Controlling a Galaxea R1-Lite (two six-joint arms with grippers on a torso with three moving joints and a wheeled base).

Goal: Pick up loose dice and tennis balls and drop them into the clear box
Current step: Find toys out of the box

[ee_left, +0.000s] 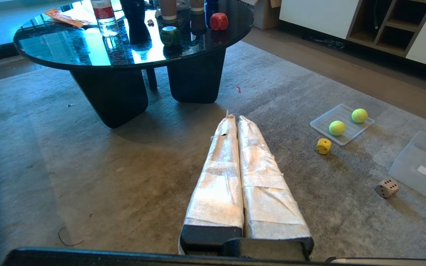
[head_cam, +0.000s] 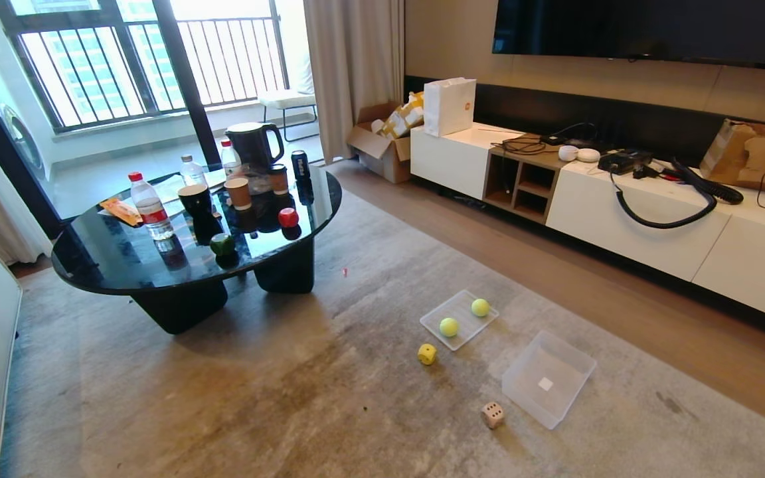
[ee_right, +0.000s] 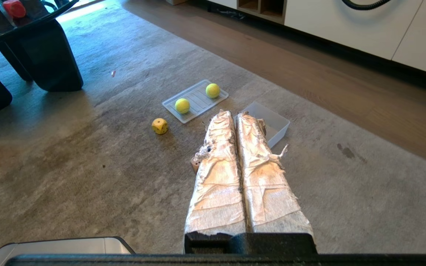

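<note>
Head view: neither arm in sight. Box [head_cam: 548, 378] on the rug [head_cam: 223, 398], open side up, nothing inside but a white sticker. Tan die [head_cam: 493, 415] just beside the box's near-left corner, yellow die [head_cam: 427, 354] left of the box. Two balls [head_cam: 449, 326] [head_cam: 480, 307] on a flat tray [head_cam: 437, 321] beyond the yellow die, up-left of the box. Green die [head_cam: 222, 243] and red die [head_cam: 287, 217] on the black table [head_cam: 103, 265], well apart from the box.

Left wrist view: left gripper [ee_left: 234, 117] over bare rug, wrapped fingers [ee_left: 220, 177] pressed together, holding nothing, well apart from the box [ee_left: 420, 166] and dice.

Right wrist view: right gripper [ee_right: 234, 114] above the rug, fingers [ee_right: 216, 177] together, empty; tips overlapping the box [ee_right: 272, 123] in this view, tan die [ee_right: 195, 163] peeking out beside the fingers; contact with either not discernible.
</note>
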